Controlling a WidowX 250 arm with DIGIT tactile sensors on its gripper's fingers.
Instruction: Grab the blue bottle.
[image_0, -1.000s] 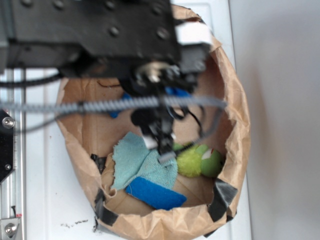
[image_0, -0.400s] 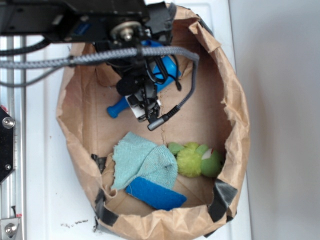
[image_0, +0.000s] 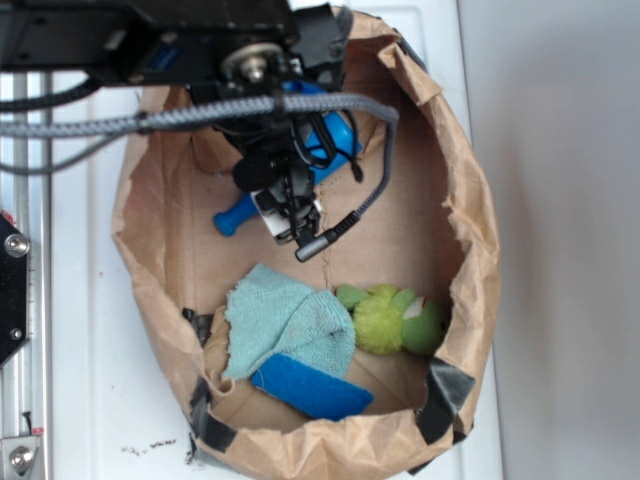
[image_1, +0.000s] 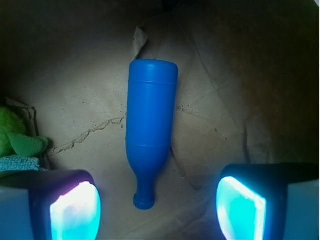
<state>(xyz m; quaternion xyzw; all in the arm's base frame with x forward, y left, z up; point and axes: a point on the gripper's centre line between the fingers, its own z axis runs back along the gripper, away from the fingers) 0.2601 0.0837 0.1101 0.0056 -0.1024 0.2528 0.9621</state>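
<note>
Bottle: blue, pin-shaped, lying flat on the brown paper floor of the bag, neck toward my wrist camera, base away; smooth moulded plastic, so I judge it stiff, light, likely hollow, and slippery, apt to roll if nudged sideways; best hold, I reckon, across the wide body, where the sides run parallel, not the tapering neck. Gripper: spread wide, empty, pads either side of the neck end, not touching it. Nearby, well apart from the bottle: teal cloth; darker blue pad; green plush toy.
</note>
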